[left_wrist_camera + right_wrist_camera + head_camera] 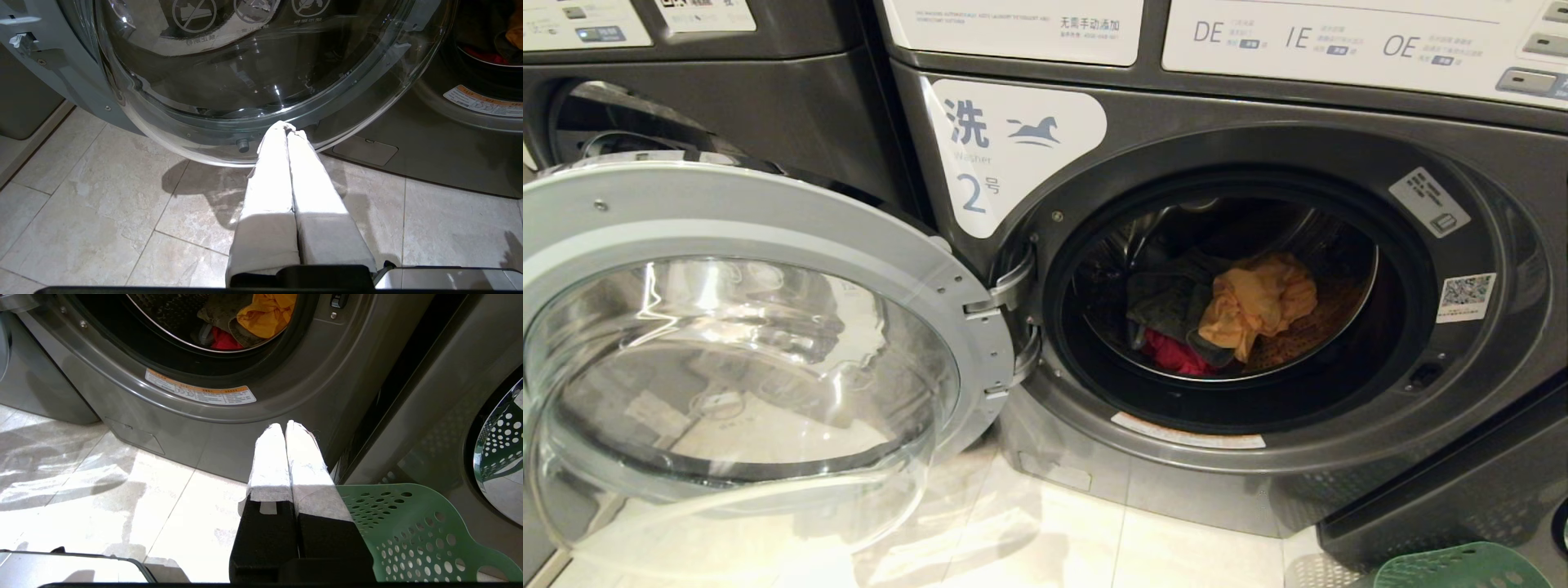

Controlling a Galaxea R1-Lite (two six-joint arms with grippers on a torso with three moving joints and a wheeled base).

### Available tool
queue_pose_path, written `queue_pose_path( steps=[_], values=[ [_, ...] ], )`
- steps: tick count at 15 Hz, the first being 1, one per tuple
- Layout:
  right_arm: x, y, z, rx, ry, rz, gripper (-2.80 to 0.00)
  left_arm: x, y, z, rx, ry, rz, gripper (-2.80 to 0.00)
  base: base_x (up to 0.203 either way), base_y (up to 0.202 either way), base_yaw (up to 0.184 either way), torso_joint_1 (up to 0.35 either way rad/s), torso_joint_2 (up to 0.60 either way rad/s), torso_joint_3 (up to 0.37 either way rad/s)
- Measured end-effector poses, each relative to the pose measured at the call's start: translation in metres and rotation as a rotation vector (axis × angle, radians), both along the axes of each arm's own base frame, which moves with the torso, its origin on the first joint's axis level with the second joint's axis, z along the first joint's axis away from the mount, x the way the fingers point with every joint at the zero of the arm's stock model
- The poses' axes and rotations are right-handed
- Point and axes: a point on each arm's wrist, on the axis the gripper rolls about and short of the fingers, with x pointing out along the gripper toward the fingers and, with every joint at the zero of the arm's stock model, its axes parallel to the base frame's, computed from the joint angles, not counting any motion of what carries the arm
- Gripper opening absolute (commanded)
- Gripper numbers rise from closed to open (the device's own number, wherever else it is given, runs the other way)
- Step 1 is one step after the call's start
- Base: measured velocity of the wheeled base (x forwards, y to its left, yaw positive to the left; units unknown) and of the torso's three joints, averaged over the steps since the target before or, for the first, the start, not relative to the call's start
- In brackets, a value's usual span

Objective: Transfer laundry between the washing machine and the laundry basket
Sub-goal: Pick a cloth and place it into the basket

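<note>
You had the washing machine (1339, 425) standing with its door (727, 245) swung fully open to the left. Inside the drum (1323, 327) lay the laundry: an orange garment (1258, 302) on top, a dark grey-green piece (1168, 306) beside it, and a red piece (1172, 355) beneath them near the drum's front lip. The green laundry basket (1454, 567) sat on the tiled floor (1045, 531) at the machine's right front corner (only its rim showed from the head camera).

Your left claw (286, 130) was closed, its white-wrapped fingers (271, 171) pressed together and holding nothing; it hung low over the floor, tips pointing at the lower rim of the open door. Your right claw (284, 428) was likewise closed and empty, low in front of the machine's base, just beside the basket's rim. The laundry lay above and beyond it, well apart, inside the drum. Neither claw touched cloth.
</note>
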Motion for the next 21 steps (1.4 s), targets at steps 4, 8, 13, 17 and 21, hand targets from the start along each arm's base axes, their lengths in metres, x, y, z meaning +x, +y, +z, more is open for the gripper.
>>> queue_pose_path(
  steps=[4, 8, 13, 17, 21],
  values=[
    [0.000, 0.000, 0.000, 0.000, 0.000, 0.001, -2.80, 0.000, 0.000, 0.000, 0.000, 0.000, 0.000, -2.80, 0.000, 0.000, 0.000, 0.000, 0.00, 0.000],
    [0.000, 0.000, 0.000, -0.078, 0.001, 0.007, -2.80, 0.000, 0.000, 0.000, -0.002, 0.000, 0.000, -2.80, 0.000, 0.000, 0.000, 0.000, 0.00, 0.000],
    [-0.002, 0.002, 0.068, -0.159, 0.007, 0.108, -2.80, 0.000, 0.000, 0.000, 0.004, 0.000, 0.000, -2.80, 0.000, 0.000, 0.000, 0.000, 0.00, 0.000],
    [0.056, 0.007, 0.129, -0.168, 0.203, 0.337, -2.80, 0.000, 0.000, 0.000, 0.004, 0.001, 0.000, -2.80, 0.000, 0.000, 0.000, 0.000, 0.00, 0.000],
    [0.121, 0.037, 0.133, -0.231, 0.404, 0.680, -2.80, 0.000, 0.000, 0.000, 0.003, 0.000, 0.000, -2.80, 0.000, 0.000, 0.000, 0.000, 0.00, 0.000]
  ],
)
